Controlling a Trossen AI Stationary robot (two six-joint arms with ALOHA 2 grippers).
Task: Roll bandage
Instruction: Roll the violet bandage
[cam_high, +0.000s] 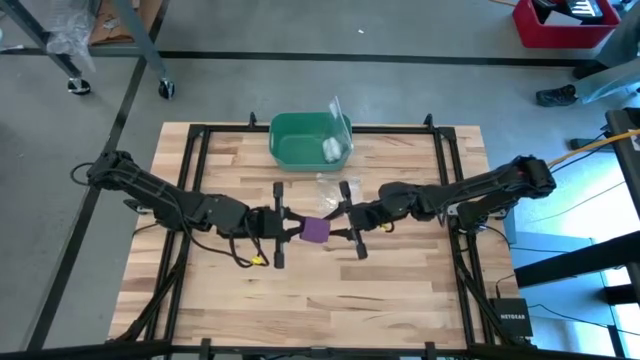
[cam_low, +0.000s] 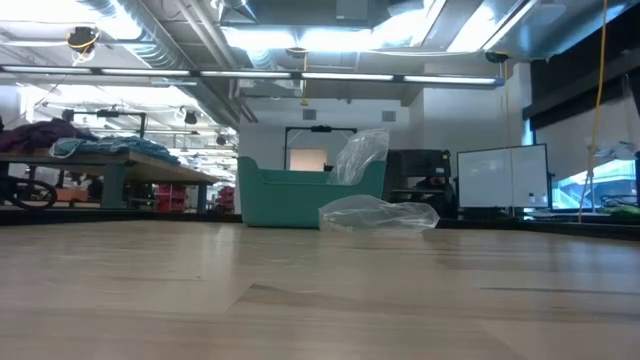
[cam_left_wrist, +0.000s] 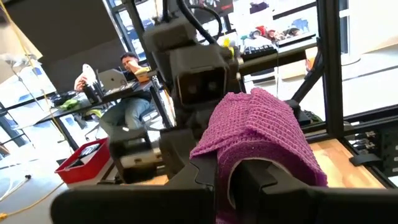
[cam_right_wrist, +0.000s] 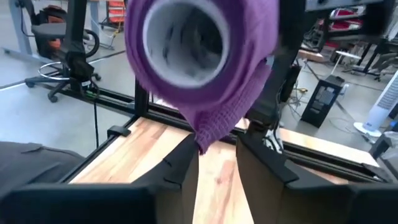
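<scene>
From above, the bandage hangs mid-tabletop between the left gripper and the right gripper. I'd keep the loose tail taut while winding so the layers stay snug.

Left wrist: its jaws are clenched on the roll, a soft purple open-weave knit.

Right wrist: a hollow tube with a floppy tail dangling between the parted jaws, which seem to grasp nothing.
</scene>
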